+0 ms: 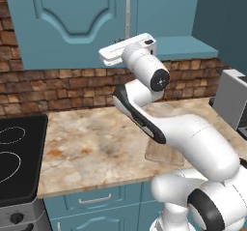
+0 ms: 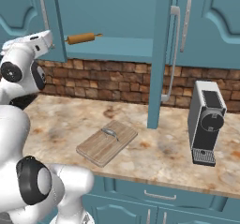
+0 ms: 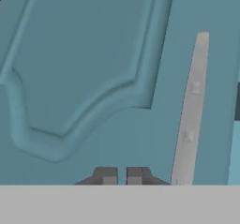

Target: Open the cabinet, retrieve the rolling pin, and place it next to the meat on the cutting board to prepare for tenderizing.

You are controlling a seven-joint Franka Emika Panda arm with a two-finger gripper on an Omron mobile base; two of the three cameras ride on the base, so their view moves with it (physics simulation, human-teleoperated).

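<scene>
The slim tan wooden rolling pin (image 2: 82, 38) lies on the shelf of the wide teal-blue wall cabinet (image 2: 112, 17), whose right door stands swung out. My pincer (image 3: 121, 175) faces the cabinet's shut left door beside its silver bar handle (image 3: 190, 110), fingertips nearly together and apparently holding nothing. Below the cabinet, the small grey-silver meat (image 2: 109, 132) rests on the light-brown wooden cutting board (image 2: 96, 150).
</scene>
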